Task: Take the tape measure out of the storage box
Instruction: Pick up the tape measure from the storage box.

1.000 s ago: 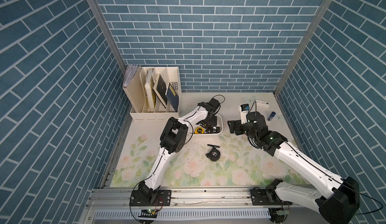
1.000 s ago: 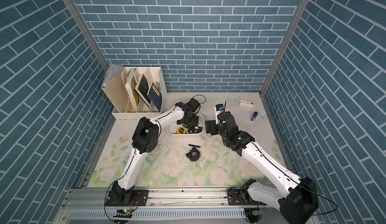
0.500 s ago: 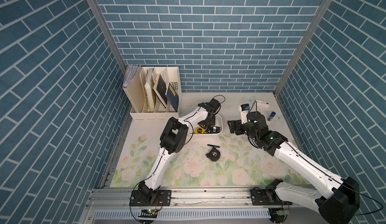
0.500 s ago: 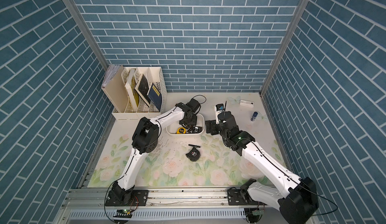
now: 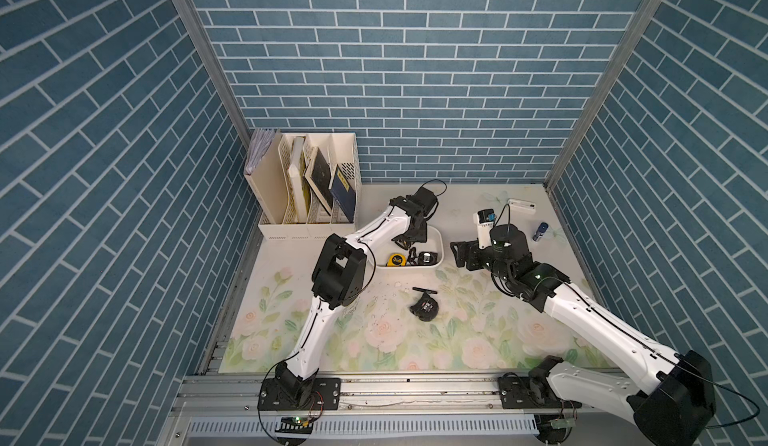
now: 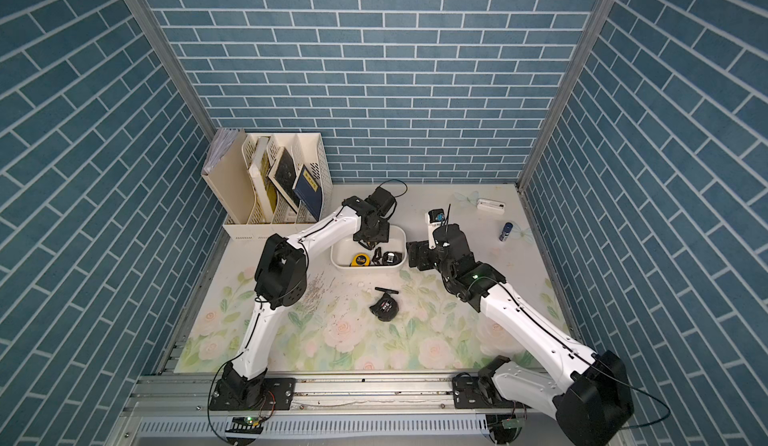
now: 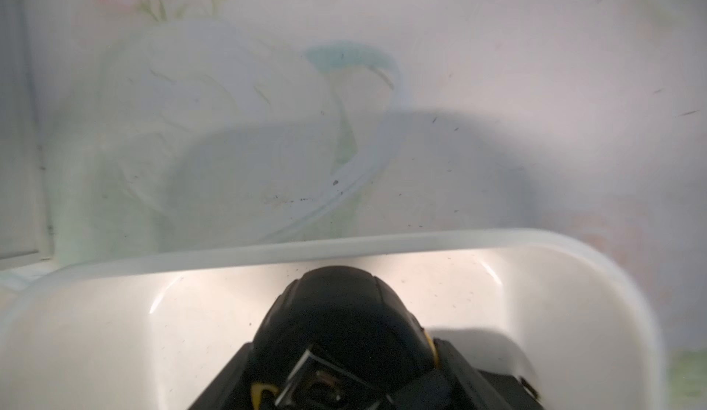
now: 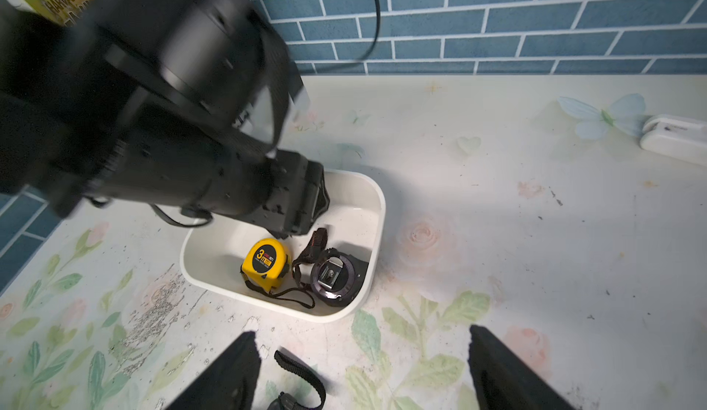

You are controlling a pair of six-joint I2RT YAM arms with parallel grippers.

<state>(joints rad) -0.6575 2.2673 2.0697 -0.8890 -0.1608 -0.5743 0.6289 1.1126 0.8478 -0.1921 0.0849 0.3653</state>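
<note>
Floral mat [image 5: 374,340] covers the whole table, scuffed and flecked with dark marks left of the box. Blue brick-pattern walls [image 5: 395,69] close it in on three sides. A metal rail [image 5: 415,390] runs along the near edge and carries both arm bases.

- Black tape measure with yellow trim [image 7: 336,320]: inside the storage box [image 7: 344,243], in its back part. The left gripper [image 7: 340,350] is clamped on it, one finger on each side. It shows in the left wrist view; in both top views the gripper hides all but a part of it. Cannot tell whether it is off the box floor.
- Same box [image 5: 407,267]: yellow tape measure [image 8: 265,262] and clip-up black tape measure [image 8: 336,278] lie just beside each other along the front wall, with their straps looped between them.
- Right gripper [image 8: 361,333]: jaws wide apart with nothing between them, over the mat just beside the box's right end [image 5: 459,252].
- Loose black tape measure [image 5: 424,307]: on the mat in front of the box, apart from it, strap stretched out.
- Back left corner: cream file organizer [image 5: 307,190] with books.
- Back right: white device [image 5: 521,205] and small blue item [image 5: 540,231], well apart from the box.
</note>
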